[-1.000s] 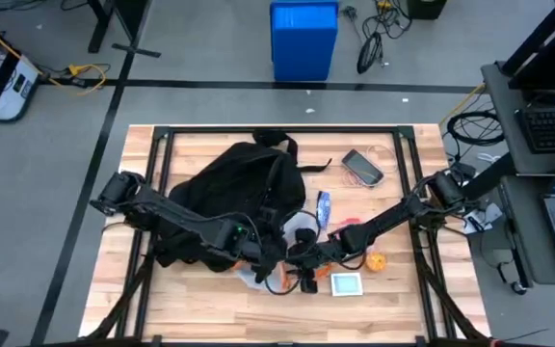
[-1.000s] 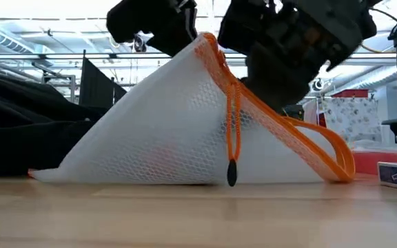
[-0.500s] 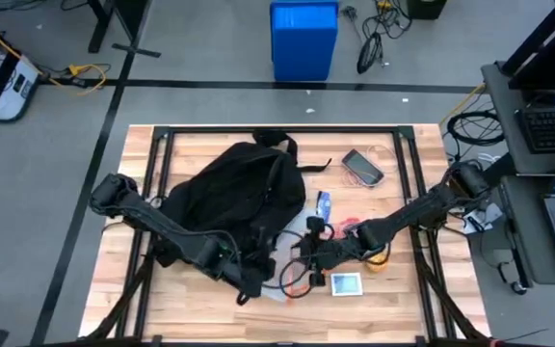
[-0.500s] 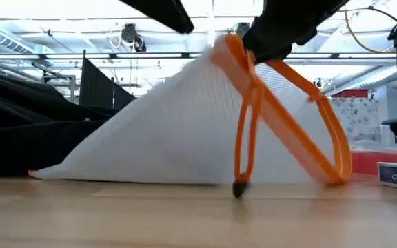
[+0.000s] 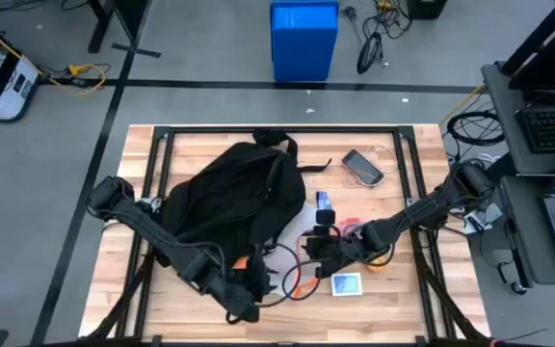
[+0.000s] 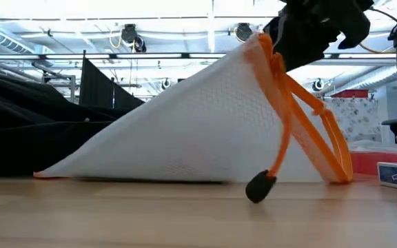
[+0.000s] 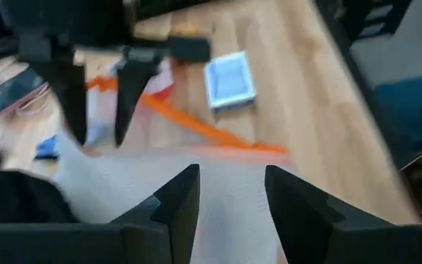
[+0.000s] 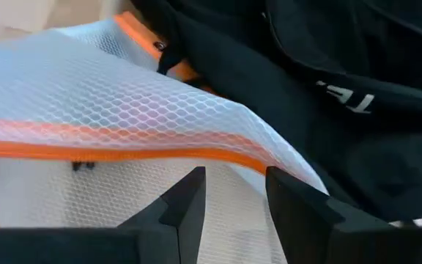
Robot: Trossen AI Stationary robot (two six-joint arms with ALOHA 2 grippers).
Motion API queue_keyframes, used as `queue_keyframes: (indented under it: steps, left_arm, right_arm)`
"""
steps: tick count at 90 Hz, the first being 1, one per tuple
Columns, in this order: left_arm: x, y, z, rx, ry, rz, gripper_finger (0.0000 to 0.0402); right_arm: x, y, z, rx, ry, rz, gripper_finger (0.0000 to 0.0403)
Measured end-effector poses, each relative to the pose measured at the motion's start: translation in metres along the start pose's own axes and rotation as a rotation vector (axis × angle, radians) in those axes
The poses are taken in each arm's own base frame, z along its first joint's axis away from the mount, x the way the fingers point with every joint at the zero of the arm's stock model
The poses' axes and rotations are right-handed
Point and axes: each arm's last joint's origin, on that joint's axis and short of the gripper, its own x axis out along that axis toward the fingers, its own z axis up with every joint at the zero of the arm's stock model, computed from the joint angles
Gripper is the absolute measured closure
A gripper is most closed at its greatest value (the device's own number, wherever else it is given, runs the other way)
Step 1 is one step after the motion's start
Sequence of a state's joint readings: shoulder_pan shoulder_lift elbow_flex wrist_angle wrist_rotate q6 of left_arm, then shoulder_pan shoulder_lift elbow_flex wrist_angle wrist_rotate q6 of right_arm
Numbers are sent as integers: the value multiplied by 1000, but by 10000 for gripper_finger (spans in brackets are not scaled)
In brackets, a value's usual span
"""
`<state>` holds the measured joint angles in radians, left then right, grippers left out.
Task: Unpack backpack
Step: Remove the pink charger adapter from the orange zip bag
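Note:
The black backpack [image 5: 229, 193] lies on the table's left half, white lettering showing in the right wrist view [image 8: 343, 99]. Just in front of it a white mesh pouch [image 6: 185, 131] with orange trim stands tented on the wood. My right gripper [image 5: 308, 258] is open by its raised top. An orange cord hangs from that top, its black toggle [image 6: 259, 187] resting on the table. My left gripper [image 5: 244, 310] stands open near the table's front edge, clear of the pouch, with nothing between its fingers [image 7: 189, 202]. My right gripper is near the pouch's orange-trimmed top corner [image 6: 264, 45], with nothing pinched between its two fingers, which come from above and from the table's right. That corner is lifted. The pouch slopes down from it, and its lower edge [image 6: 116, 178] lies on the table.
A phone [image 5: 362, 166] lies at the far right, and a small blue item [image 5: 323, 202] beside the backpack. A blue-and-white card box [image 5: 347, 283] and an orange ball [image 5: 379, 260] sit near my right gripper. Black frame rails [image 5: 417, 193] run along the table's sides.
My left gripper has let go of the pouch's top and drawn back toward the table's near edge. My right gripper has carried the raised corner toward the table's right. The pouch leans that way now, and the cord's toggle has swung right and lies on the table.

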<state>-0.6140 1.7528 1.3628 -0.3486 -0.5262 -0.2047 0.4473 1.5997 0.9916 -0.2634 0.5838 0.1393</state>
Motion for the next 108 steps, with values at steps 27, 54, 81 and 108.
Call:
queue_keyframes:
  steps: [27, 54, 81, 108]
  left_arm:
    - [15, -1, 4, -54, -64, 1, 257]
    - [25, 1, 1, -78, -50, 15, 257]
    - [26, 2, 1, -107, -54, 15, 257]
    - [26, 3, 5, -127, -82, 13, 257]
  right_arm:
    - [-3, 4, -2, -209, -7, -106, 273]
    - [-9, 8, -4, -415, 12, -242, 273]
    - [-9, 8, -12, -409, 76, -160, 273]
    - [-3, 3, -20, -349, 168, -19, 273]
